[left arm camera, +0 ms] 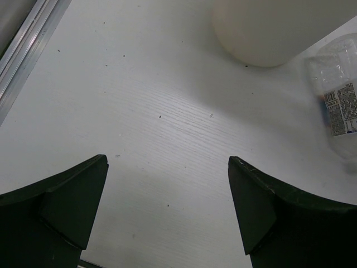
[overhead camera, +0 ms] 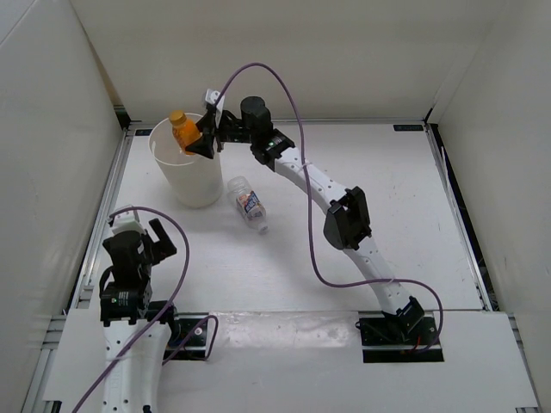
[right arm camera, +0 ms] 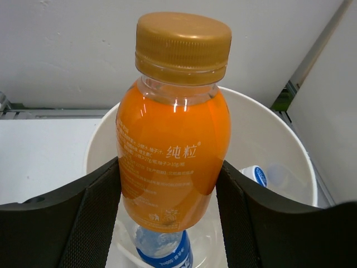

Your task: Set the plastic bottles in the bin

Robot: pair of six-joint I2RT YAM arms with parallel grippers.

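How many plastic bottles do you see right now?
3. An orange bottle in the right gripper above the bin; a blue-labelled bottle inside the bin; a clear bottle lying on the table beside it. The bin may hide more.

The top external camera hung above and behind the arm bases and looked down and forward over the whole white table (overhead camera: 387,215) to the far wall, from well away. The left wrist camera pointed steeply down at the tabletop from close by, between the dark fingers (left arm camera: 61,206) of the left gripper (overhead camera: 142,231). With the top view it shared the foot of the tall cream-white cylindrical plastic bucket (overhead camera: 185,176) (left arm camera: 268,28) and the clear plastic bottle with a white-pink label (overhead camera: 249,203) (left arm camera: 337,95) lying just beside it. The right wrist camera, on the right gripper (overhead camera: 202,138) (right arm camera: 167,167), faced almost level toward the left side wall. It sat very near the short orange plastic bottle with a gold cap (overhead camera: 182,129) (right arm camera: 173,139) above the bucket's mouth. Both that bottle and the bucket's rim showed in the top view too.
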